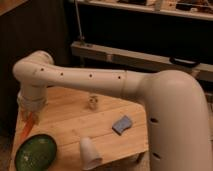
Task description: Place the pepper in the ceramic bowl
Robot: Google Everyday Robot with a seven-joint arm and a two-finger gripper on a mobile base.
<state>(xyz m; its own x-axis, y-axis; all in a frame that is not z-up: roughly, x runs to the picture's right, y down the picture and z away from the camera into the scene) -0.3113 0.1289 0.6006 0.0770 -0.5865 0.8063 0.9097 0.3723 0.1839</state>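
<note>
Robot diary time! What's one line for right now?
gripper: holding pepper | position: above table's left edge, beside ceramic bowl | pepper not yet in bowl | nearby: white cup, blue sponge

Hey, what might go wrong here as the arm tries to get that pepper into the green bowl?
The claw holds the pepper beside and above the ceramic bowl, not over its middle; released here, it would likely hit the rim or the table.

The bowl sits at the table's front left corner, so a missed pepper may roll off the edge.

The white cup lying beside the bowl might be bumped as the arm shifts.
</note>
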